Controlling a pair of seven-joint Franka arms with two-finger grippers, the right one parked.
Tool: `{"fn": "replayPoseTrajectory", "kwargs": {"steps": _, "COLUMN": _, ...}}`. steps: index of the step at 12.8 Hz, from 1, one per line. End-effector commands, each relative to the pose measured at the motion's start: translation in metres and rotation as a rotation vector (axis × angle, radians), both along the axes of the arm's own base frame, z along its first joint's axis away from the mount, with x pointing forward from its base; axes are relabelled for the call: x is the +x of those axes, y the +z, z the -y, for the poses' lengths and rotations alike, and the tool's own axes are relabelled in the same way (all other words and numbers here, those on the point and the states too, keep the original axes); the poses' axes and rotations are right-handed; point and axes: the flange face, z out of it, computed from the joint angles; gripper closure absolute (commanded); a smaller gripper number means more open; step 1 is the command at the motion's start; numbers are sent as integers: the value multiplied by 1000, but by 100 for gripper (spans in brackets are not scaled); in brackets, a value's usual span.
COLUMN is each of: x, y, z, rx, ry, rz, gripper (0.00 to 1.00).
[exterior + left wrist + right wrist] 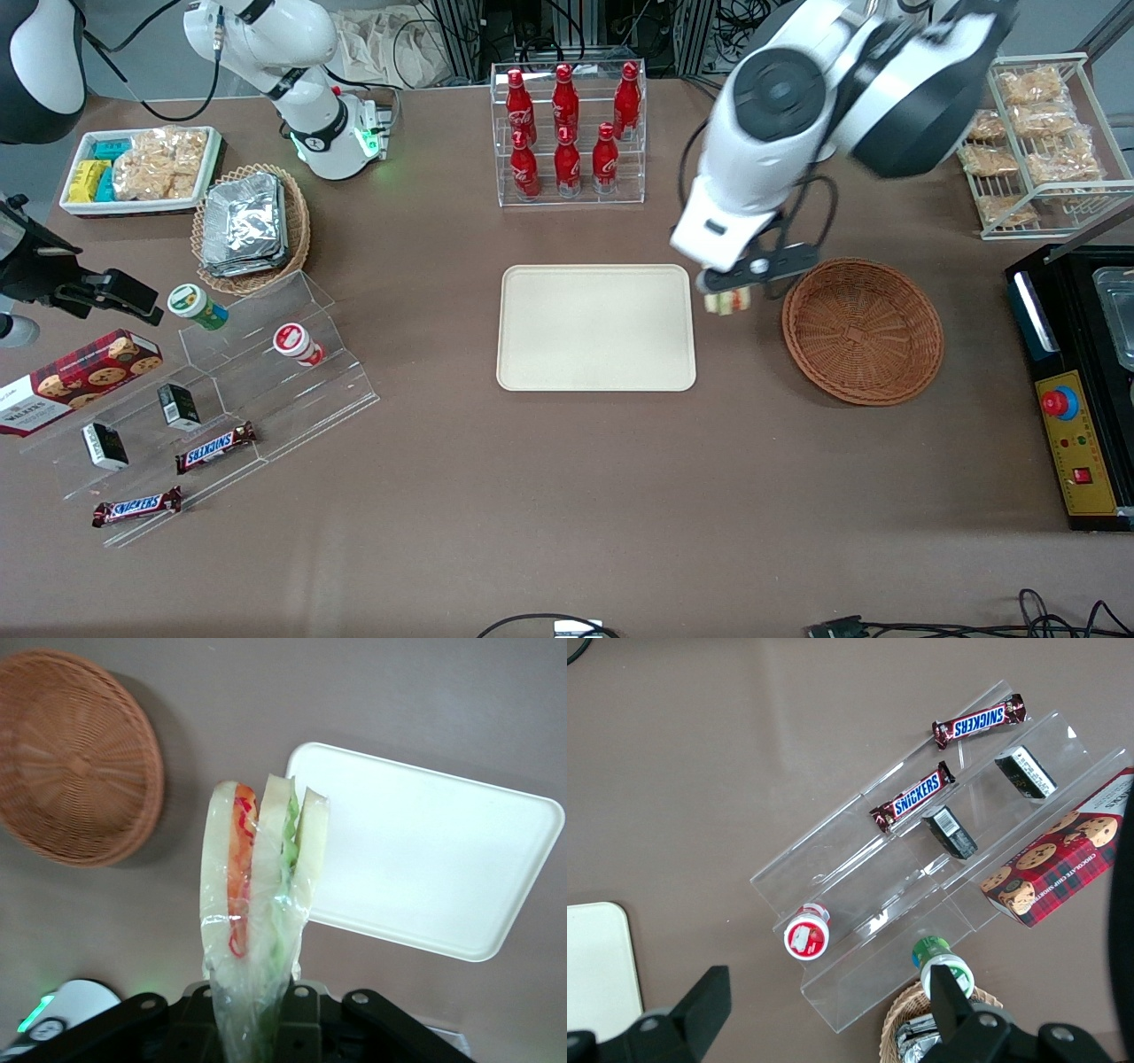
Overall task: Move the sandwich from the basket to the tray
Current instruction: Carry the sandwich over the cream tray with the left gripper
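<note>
1 sandwich (257,895) hangs clamped in gripper (728,299) between tray (595,328) and basket (862,330)

Brown table (567,496), seen from the front. At its middle, a cream tray (595,328). Near it, toward the working arm's end, a dark woven basket (862,330), not touching. Above the gap between them, the gripper (728,292), clamped on the sandwich (728,303).

Farther from the camera, a clear rack of red bottles (569,133).

Toward the parked arm's end, a tan basket of foil packets (252,229), a white bin of snacks (142,170), a clear stepped stand (266,390). At its nearest edge, a Snickers bar (137,507), possibly on the table itself.

Toward the working arm's end, a wire rack of bagged snacks (1045,142) and a black control box (1076,390).
</note>
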Motion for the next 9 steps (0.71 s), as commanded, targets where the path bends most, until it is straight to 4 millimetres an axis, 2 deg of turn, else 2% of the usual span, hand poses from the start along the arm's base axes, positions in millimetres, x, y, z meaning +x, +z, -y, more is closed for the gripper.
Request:
{"fn": "replayPoseTrajectory", "kwargs": {"steps": 1, "x": 5, "y": -30, "z": 29, "rx": -16, "ry": 8, "rz": -14, "gripper": 90}}
{"fn": "replayPoseTrajectory", "kwargs": {"steps": 2, "x": 3, "y": -61, "z": 36, "rx": 1, "ry": -13, "rz": -10, "gripper": 90}}
{"fn": "replayPoseTrajectory", "kwargs": {"steps": 4, "x": -14, "y": -131, "z": 52, "rx": -6, "ry": -62, "rz": 8, "gripper": 90}}
{"fn": "replayPoseTrajectory", "kwargs": {"steps": 6, "x": -33, "y": -205, "z": 55, "rx": -24, "ry": -123, "rz": 52, "gripper": 90}}
{"fn": "replayPoseTrajectory", "kwargs": {"steps": 8, "x": -33, "y": -255, "z": 45, "rx": -6, "ry": -162, "rz": 62, "gripper": 90}}
{"fn": "replayPoseTrajectory", "kwargs": {"steps": 9, "x": -31, "y": -267, "z": 43, "rx": 9, "ry": -177, "rz": 61, "gripper": 90}}
